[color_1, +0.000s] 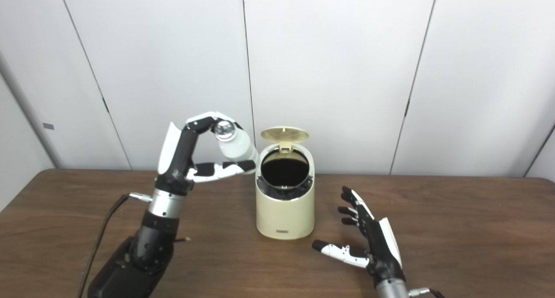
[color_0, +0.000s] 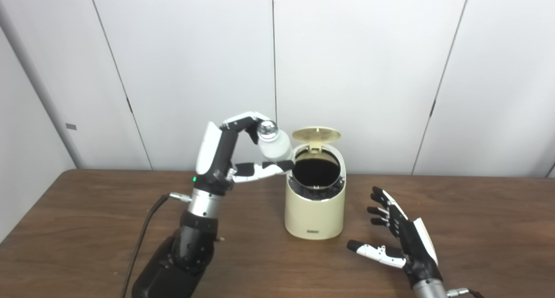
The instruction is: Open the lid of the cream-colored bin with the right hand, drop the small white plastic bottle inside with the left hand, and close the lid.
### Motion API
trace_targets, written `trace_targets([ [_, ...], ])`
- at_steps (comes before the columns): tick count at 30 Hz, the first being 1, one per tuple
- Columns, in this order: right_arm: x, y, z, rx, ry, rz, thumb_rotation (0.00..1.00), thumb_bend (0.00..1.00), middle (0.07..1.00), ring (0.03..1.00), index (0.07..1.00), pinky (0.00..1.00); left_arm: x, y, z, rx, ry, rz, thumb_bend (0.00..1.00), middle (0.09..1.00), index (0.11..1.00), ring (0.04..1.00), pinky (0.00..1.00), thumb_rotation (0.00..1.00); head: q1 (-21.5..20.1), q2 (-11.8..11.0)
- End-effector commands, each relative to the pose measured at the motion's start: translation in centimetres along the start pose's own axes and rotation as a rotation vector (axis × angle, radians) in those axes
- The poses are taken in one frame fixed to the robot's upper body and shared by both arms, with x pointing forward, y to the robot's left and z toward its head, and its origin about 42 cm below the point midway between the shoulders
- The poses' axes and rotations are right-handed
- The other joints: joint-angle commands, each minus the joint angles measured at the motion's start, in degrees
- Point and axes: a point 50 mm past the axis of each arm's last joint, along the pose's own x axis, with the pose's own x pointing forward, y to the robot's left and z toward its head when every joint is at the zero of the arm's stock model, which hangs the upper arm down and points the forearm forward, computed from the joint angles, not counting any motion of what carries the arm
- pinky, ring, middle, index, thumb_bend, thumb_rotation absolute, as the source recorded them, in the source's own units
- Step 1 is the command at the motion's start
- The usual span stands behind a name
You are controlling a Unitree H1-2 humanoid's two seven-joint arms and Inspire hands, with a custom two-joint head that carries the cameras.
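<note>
While the bottle was pinched by the left hand beside the open-lidded bin, it needed centring over the mouth before release; the right hand was spread empty.

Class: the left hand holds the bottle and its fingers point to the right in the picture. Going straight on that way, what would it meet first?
Probably the cream-colored bin: the left hand with the bottle sits beside its open rim, though depth is unclear.

lab or test room, plain white wall panels with dark seams, bare brown wooden table, humanoid robot arms at the near edge, black cable trailing from one arm, no home furnishings seen
</note>
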Motion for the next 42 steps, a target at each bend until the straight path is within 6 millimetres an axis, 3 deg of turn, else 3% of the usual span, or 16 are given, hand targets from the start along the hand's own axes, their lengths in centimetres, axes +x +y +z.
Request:
trace_targets([
  [1, 1.4, -0.3, 2.4, 0.010, -0.116, -0.027, 0.30, 0.84, 0.894, 0.803, 0.893, 0.73, 2.8, 0.4, 1.2, 0.002, -0.096, 0.038, 0.51, 0.488, 0.488, 0.436, 0.38, 0.00, -0.04, 0.01],
  [15, 1.6, 0.0, 2.5, 0.024, -0.128, -0.027, 0.30, 0.84, 0.903, 0.812, 0.898, 0.74, 2.2, -3.2, 0.8, -0.056, -0.055, 0.034, 0.50, 0.481, 0.505, 0.412, 0.35, 0.00, -0.97, 0.10],
  [42, 1.1, 0.6, 3.6, 0.023, -0.136, -0.036, 0.31, 0.85, 0.893, 0.793, 0.892, 0.73, 1.3, -6.5, -1.7, 0.130, -0.140, 0.174, 0.50, 0.476, 0.518, 0.399, 0.33, 0.00, -2.09, 0.91],
])
